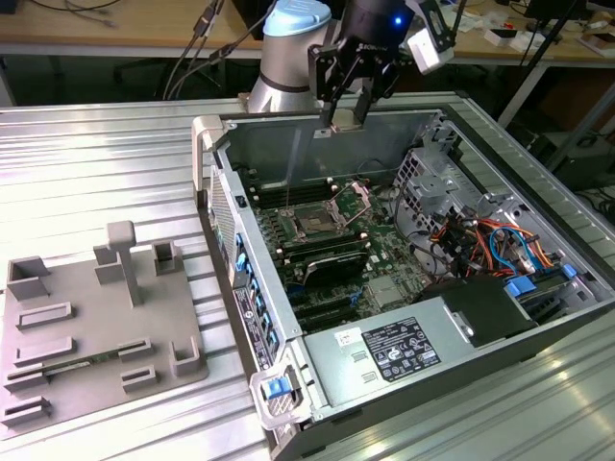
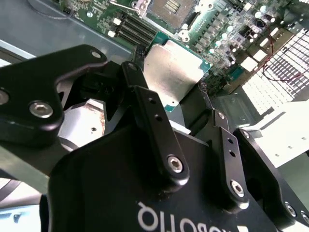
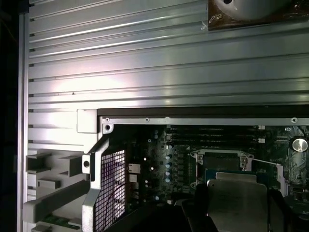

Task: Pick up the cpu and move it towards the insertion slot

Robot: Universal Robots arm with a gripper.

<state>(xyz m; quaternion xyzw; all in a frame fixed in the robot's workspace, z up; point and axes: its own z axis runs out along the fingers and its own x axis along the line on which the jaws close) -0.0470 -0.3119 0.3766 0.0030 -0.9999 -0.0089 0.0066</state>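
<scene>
**Chip held above the open computer case**

The chip [image 2: 175, 72] is pinched between the fingers [image 2: 149, 116] of the claw [image 1: 348, 113], its silvery face seen in both wrist views [image 3: 236, 199]. In the exterior view the claw is hung over the far wall of the computer case [image 1: 577, 317], above and slightly behind the socket [image 1: 317, 219]. The socket is seen on the green board inside the case, its dark centre uncovered and its metal plate [image 1: 357, 197] raised beside it. Outside the case, toward the exterior view's left, a grey tray [image 1: 96, 327] with raised blocks is laid on the ribbed metal bench [image 1: 96, 163].
</scene>
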